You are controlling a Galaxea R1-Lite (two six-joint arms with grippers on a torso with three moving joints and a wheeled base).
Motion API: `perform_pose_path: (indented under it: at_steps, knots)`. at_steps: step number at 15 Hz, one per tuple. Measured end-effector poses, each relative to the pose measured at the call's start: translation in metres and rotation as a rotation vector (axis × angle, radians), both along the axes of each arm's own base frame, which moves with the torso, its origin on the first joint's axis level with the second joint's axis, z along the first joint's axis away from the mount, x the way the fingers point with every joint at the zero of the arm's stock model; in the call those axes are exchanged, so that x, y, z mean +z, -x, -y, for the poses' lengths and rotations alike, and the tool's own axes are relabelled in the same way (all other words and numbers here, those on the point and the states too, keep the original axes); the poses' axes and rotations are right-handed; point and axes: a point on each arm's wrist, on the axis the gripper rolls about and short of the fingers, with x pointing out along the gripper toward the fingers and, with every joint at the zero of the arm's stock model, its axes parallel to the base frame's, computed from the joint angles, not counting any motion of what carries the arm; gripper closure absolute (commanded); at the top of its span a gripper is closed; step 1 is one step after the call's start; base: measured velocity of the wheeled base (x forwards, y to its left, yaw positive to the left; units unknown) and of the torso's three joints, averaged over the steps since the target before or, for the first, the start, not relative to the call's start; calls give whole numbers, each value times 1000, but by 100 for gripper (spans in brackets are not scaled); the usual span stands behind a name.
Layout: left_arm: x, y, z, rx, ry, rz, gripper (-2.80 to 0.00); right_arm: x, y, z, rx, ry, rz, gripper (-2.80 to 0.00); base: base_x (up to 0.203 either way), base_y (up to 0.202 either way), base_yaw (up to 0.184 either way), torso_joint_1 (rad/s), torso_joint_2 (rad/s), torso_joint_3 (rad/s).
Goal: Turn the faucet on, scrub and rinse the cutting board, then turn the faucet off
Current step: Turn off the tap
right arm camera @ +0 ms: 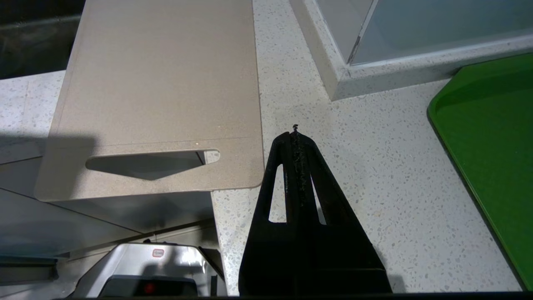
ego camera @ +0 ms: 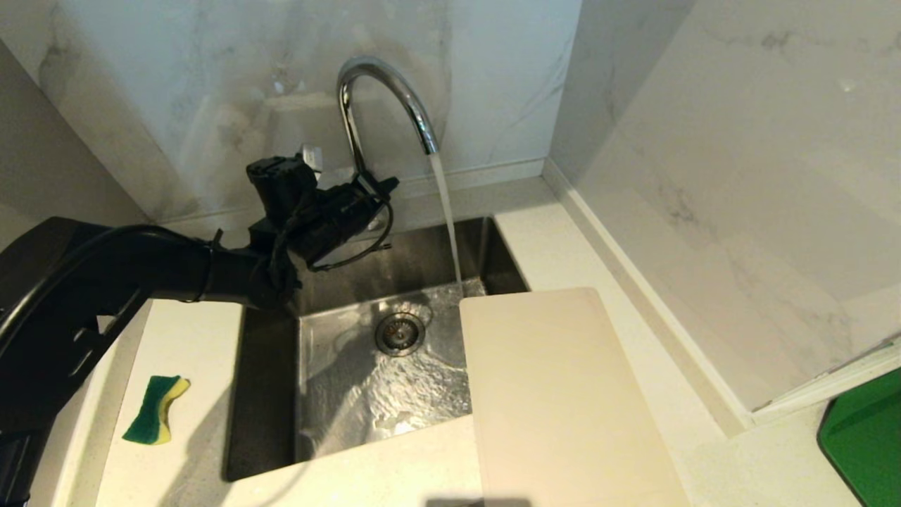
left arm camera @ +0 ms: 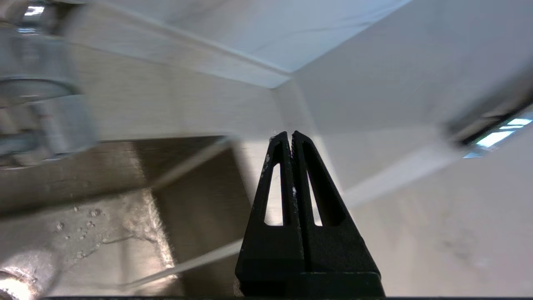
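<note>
Here the cutting board is plain, cream-white, round-cornered.

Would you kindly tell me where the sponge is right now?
In the head view, the sponge lies on the counter left of the sink, below the left arm.

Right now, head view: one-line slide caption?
Faucet running into sink; shut left gripper near its base; cutting board bridging the rim.
</note>
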Motion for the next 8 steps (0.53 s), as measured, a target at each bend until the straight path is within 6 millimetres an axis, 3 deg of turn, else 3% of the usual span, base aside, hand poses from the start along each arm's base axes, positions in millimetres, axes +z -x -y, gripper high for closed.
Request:
perform_pose_path:
  at_steps: [8]
  knots:
    - [-23,-20,-15,-3,-40,-21,0,0,0,0,0,0,-5,0,0,0,0,0,0,0]
